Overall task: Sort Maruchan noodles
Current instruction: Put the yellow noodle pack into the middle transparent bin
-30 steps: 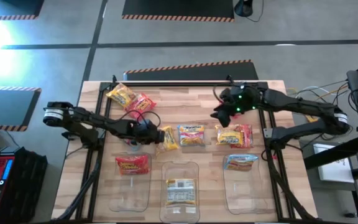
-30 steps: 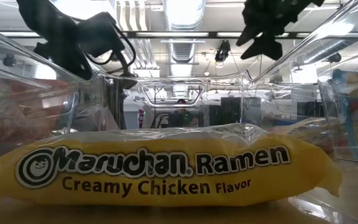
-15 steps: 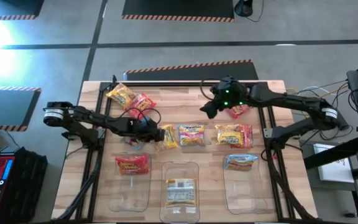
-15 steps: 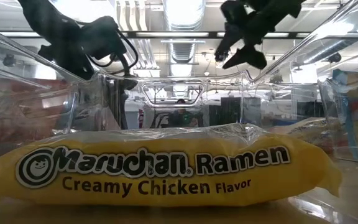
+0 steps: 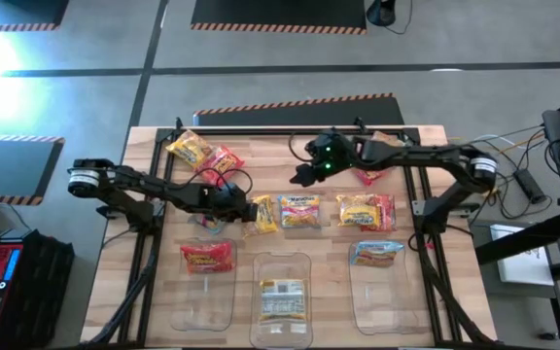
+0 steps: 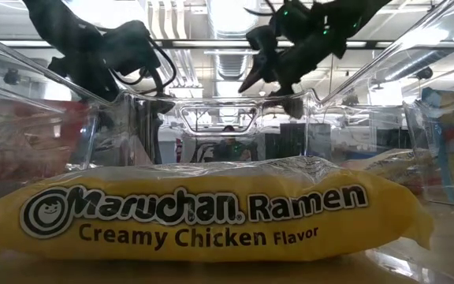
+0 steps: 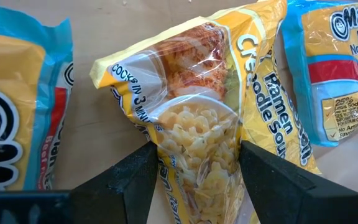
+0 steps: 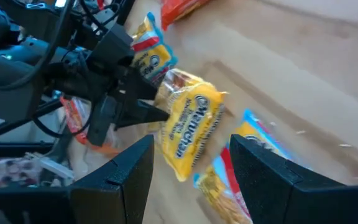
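Several Maruchan noodle packets lie on the wooden table point(image 5: 154, 292). My left gripper point(image 5: 249, 209) is shut on a yellow packet point(image 7: 194, 118), which the right wrist view shows too point(image 8: 188, 127). My right gripper point(image 5: 304, 175) hangs open above the table's far middle with nothing between its fingers point(image 8: 126, 180). A light blue packet point(image 5: 299, 211) lies just right of the held one. A yellow packet point(image 6: 211, 217) lies in the middle clear bin point(image 5: 282, 267), a light blue one point(image 5: 377, 253) in the right bin, and a red one point(image 5: 207, 257) at the left bin's far end. My left gripper pinches the yellow packet between its two fingers point(image 7: 135, 177), one on each long edge near the packet's end point(image 7: 194, 186). The fingers slant down from the table's left. The bag narrows between them. Whether its other end point(image 7: 185, 43) rests on the table I cannot tell.
A yellow packet point(image 5: 191, 149) and a red packet point(image 5: 222, 162) lie at the far left. A yellow and red pair point(image 5: 366, 211) lies at mid right, and a red packet point(image 5: 369, 176) sits under my right arm. Three clear bins line the near edge.
My right gripper has travelled toward the table's left edge and come down a little, rolling as it went, and stays open. My left gripper keeps its hold on the yellow packet in the same place.
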Robot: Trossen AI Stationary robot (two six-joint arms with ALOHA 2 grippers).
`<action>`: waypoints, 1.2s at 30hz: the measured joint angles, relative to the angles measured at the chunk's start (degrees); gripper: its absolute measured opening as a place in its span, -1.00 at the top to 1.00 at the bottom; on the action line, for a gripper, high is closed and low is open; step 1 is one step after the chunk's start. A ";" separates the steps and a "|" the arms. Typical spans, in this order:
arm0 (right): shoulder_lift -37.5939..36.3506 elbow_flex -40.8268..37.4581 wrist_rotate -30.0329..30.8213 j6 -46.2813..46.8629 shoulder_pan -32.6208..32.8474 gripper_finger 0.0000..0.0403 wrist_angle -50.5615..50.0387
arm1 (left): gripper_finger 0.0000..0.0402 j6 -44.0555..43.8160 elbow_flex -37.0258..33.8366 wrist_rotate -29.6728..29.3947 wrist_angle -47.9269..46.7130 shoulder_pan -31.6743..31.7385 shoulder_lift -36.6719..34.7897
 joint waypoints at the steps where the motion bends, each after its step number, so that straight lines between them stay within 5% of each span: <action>1: 0.77 0.00 -0.34 0.60 0.10 0.01 0.93 | -0.01 0.20 0.00 0.01 -0.02 0.00 0.00; 13: 10.73 -0.02 -3.51 10.75 4.55 0.01 15.48 | -0.01 0.97 0.02 -0.10 -0.01 0.00 -0.02; 36: 19.34 -0.04 -4.55 21.32 7.18 0.01 16.28 | -0.01 0.46 0.02 -1.33 11.82 1.05 5.08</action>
